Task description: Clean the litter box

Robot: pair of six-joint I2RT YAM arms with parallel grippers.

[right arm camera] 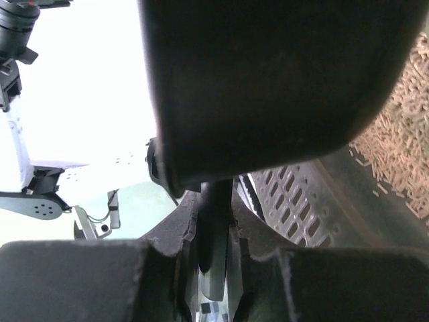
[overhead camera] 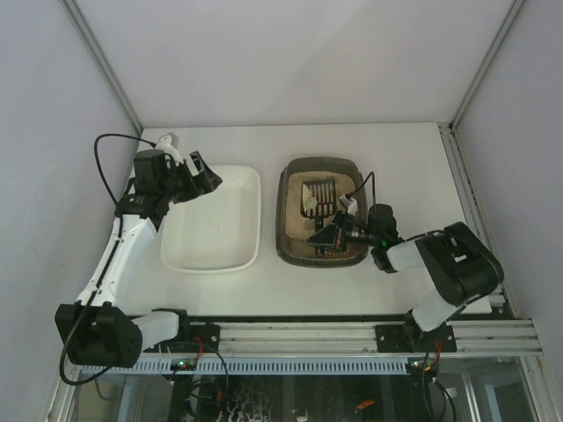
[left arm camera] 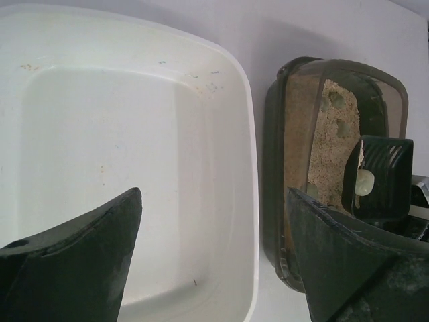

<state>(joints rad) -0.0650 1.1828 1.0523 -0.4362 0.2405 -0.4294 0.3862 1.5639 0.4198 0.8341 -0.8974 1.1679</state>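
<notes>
The litter box is a dark brown tray with beige litter, right of centre; it also shows in the left wrist view. A dark slotted scoop is raised inside it and carries a pale clump, also seen in the left wrist view. My right gripper is shut on the scoop's handle over the box's near end; the slotted blade and litter show beside it. My left gripper is open and empty above the white tray's far edge, fingers spread wide.
A plain white tray lies left of the litter box, with a narrow gap between them; its inside holds only a few specks. White walls enclose the table on three sides. The arms' rail runs along the near edge.
</notes>
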